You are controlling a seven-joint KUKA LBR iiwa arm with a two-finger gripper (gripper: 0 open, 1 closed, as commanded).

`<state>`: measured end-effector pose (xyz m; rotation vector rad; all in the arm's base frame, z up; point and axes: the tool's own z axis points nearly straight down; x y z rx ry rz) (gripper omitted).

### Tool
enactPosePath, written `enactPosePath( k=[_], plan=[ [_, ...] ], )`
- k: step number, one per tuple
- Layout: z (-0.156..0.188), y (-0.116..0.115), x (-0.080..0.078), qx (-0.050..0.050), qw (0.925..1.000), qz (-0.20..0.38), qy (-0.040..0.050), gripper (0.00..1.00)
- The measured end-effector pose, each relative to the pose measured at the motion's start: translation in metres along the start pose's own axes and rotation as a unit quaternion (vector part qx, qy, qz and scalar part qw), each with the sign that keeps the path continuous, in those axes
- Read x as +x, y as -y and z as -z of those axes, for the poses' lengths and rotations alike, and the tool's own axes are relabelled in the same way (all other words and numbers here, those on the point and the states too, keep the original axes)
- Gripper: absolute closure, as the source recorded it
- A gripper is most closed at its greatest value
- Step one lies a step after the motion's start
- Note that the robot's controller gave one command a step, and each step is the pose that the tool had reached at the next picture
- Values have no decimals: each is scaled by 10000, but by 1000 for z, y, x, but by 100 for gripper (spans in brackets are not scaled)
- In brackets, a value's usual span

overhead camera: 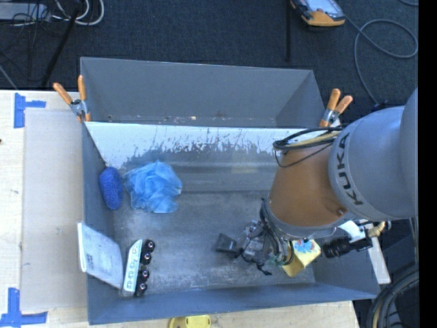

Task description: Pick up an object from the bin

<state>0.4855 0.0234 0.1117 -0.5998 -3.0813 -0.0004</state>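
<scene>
My gripper point(247, 246) is low over the bin floor at the front right, below the arm's wrist. A dark part of it juts out to the left, just above the bare floor. A small yellow thing point(301, 257) lies right beside it on the right, partly hidden under the arm. The other loose things are well to the left. Among them is a white and black bar with a row of dark knobs point(138, 267) at the front left.
A white printed packet point(99, 255) leans in the front left corner. At the back left lie a dark blue oblong sponge point(110, 187) and a light blue crumpled puff point(156, 186). The arm covers the bin's right side.
</scene>
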Motion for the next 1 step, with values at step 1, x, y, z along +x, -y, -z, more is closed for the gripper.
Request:
enactPosePath(
  k=[1],
  plan=[
    [9,0,0,-7,10000,1,16,100]
  ],
)
